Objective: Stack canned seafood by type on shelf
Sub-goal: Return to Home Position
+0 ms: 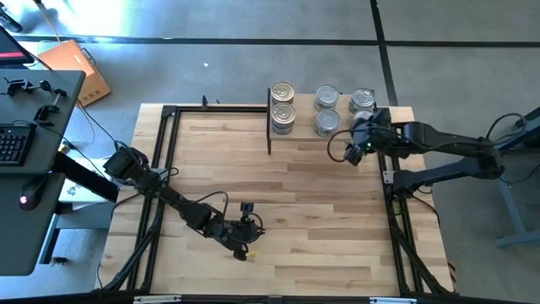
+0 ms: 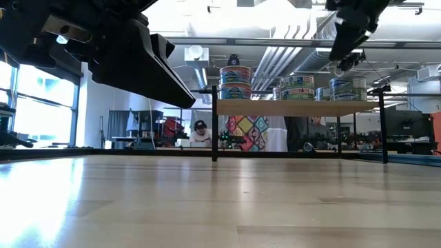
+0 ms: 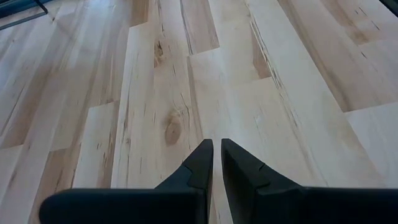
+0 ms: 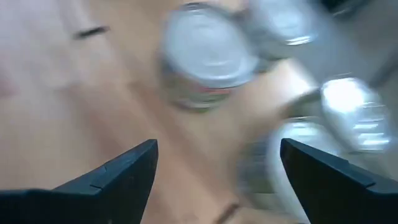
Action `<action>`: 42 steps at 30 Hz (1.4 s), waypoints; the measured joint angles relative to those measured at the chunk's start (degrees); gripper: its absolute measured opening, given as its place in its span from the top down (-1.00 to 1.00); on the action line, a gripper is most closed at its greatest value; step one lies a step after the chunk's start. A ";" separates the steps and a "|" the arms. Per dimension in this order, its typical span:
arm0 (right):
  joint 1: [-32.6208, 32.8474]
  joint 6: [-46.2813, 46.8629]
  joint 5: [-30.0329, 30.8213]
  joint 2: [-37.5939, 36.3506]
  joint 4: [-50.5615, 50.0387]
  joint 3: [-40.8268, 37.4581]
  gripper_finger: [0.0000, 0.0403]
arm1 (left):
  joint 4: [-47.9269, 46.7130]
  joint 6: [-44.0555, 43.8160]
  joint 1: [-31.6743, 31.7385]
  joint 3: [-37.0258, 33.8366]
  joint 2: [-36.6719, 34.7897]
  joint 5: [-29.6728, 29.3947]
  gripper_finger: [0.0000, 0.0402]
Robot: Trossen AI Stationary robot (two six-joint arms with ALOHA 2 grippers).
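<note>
Six tin lids point(image 1: 283, 90) top the shelf point(image 1: 304, 128); right gripper point(image 1: 353, 152), jaws spread, nearby.

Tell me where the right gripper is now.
High view: the right gripper hovers open by the shelf's front edge on the table's right side, nearest the rightmost cans.

Shiny-lidded tins point(image 1: 326, 97) stand upright — stacked two high — on the light-wood shelf point(image 2: 275, 108).
</note>
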 joint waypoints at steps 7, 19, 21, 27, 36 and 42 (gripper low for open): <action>3.83 2.64 -22.30 0.02 13.83 -9.22 -0.65 | 1.10 0.02 0.00 0.00 0.06 0.00 0.88; 26.72 11.63 -19.48 4.73 83.57 -45.16 -0.64 | 21.85 2.62 0.20 -6.91 0.07 0.38 0.88; 30.27 11.17 -15.22 6.61 88.57 -46.91 -0.63 | 26.21 2.59 0.66 -8.13 0.07 2.31 0.88; 33.04 5.04 -14.20 3.83 86.14 -45.70 -0.60 | 24.88 2.56 2.55 -8.55 -7.39 8.34 0.88; 30.92 -0.80 -15.94 -20.39 69.77 -45.33 -0.60 | 10.31 1.00 5.31 -16.36 -32.40 4.27 0.88; 30.91 -0.24 -16.94 -36.98 57.88 -45.33 -0.60 | 10.04 -2.91 6.55 -26.48 -48.75 4.05 0.88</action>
